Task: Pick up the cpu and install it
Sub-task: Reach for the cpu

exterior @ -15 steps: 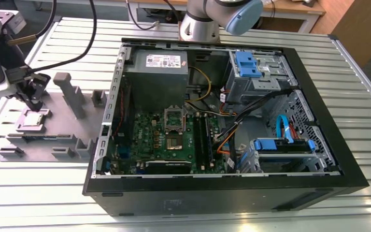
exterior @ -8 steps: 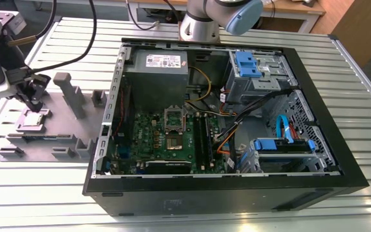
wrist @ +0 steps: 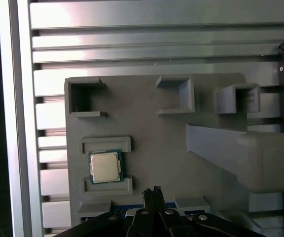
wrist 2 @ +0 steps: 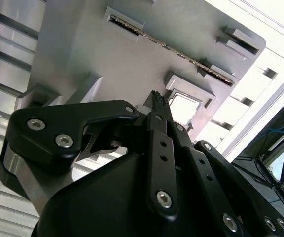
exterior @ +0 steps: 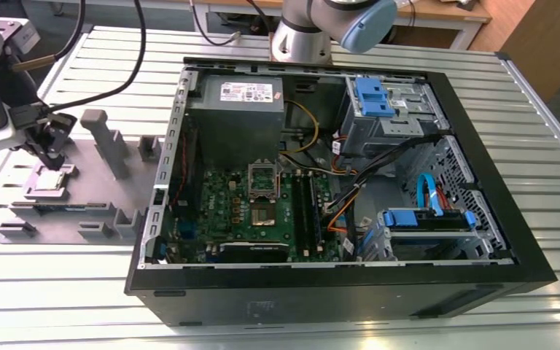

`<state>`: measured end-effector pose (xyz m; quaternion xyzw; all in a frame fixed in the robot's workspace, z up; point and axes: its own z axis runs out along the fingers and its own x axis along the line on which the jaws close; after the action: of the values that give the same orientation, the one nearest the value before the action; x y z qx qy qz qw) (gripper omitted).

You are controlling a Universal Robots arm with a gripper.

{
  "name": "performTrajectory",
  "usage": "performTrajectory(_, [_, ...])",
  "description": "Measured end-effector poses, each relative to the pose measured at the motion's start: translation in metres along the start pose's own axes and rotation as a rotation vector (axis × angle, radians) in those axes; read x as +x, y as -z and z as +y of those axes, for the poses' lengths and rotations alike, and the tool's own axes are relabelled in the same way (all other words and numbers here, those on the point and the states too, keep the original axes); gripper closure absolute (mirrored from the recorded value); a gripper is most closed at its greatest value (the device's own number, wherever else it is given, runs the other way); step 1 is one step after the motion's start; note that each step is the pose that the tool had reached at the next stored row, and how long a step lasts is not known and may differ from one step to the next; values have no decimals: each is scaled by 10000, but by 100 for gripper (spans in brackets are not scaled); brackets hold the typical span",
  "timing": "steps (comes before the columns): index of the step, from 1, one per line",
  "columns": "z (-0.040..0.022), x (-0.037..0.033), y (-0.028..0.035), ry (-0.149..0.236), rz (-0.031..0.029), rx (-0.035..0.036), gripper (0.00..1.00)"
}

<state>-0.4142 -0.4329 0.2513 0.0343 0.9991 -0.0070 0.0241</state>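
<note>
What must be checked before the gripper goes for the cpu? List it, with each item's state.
1. cpu lying flat in its holder, metal top up: ok.
2. gripper empty: ok, it holds nothing.
3. Jaws open for the pick: not ok, they stand shut.
4. Gripper centred over the cpu: cannot tell; it hangs near the chip but apart from it.
5. socket uncovered: ok, its frame appears flipped up.
</note>
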Motion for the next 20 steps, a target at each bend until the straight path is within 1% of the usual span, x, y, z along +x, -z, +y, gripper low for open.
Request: performTrajectory(20, [-33, -1, -26, 0, 0, 0, 89])
